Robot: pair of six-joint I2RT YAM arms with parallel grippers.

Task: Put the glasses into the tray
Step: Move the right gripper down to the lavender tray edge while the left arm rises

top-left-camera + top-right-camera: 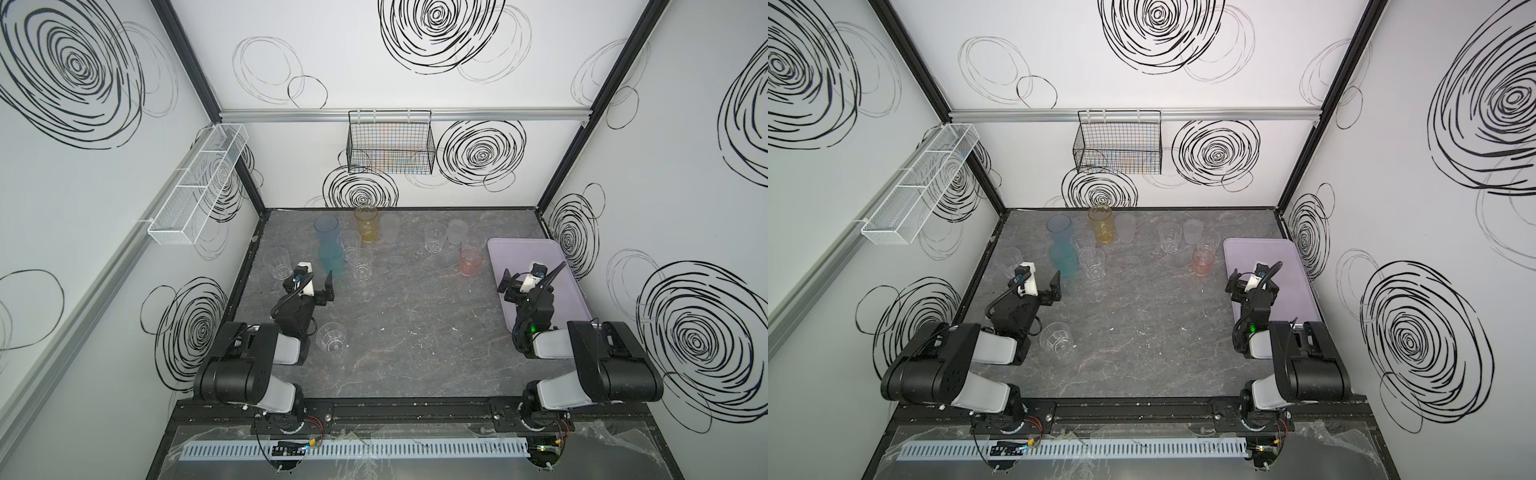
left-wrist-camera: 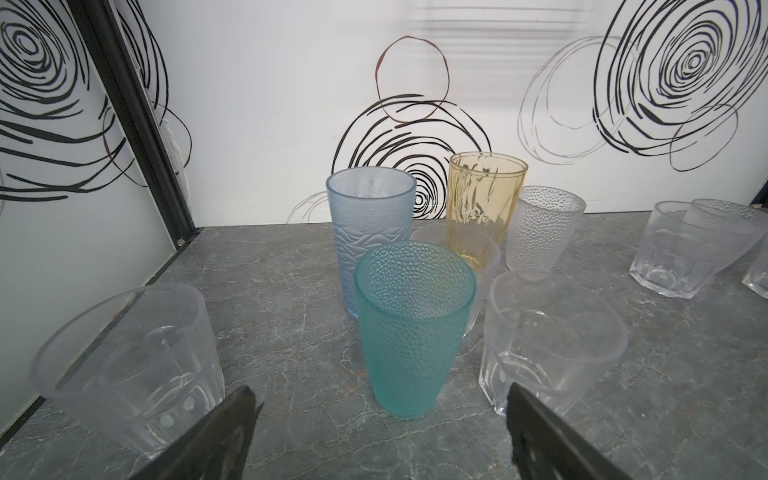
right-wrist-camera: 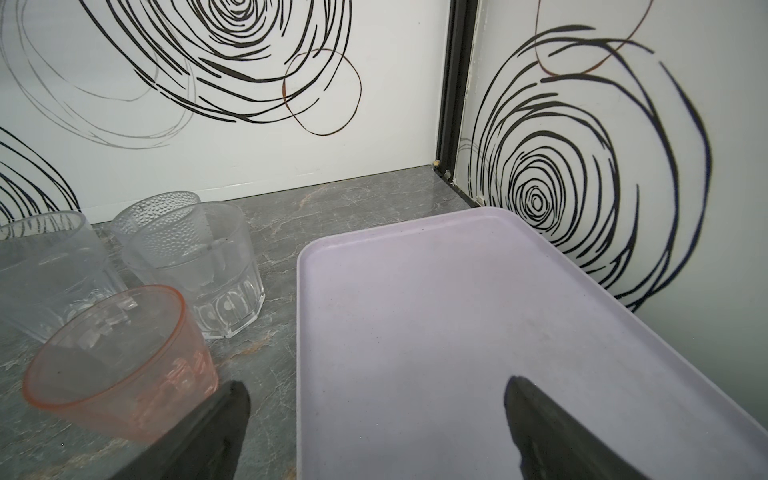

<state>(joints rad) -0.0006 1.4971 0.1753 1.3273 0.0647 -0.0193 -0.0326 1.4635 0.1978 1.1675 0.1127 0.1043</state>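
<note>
We see the left gripper [image 2: 379, 390] with its jaws wide apart and nothing between them. The teal glass [image 2: 411, 328] stands upright just in front of it, on the middle line between the two jaws. Its long axis is vertical, so we judge that a straight advance towards the far side would bring the jaws around it. The room is narrow: the left clear tumbler [image 2: 129, 365] and the right clear tumbler [image 2: 548, 349] stand near on each side, and the blue glass [image 2: 370, 224] is just behind.

The right gripper [image 3: 376, 383] also has its jaws apart and empty. It hangs above the left rim of the tray [image 3: 457, 291], with the pink glass [image 3: 120, 365] just to its left. The tray lies at the far right of the grey marbled table [image 1: 415, 316] and holds no glass; all the glasses stand on the table. The left arm is nearer to the teal glass, but the tray is well apart from it.
</note>
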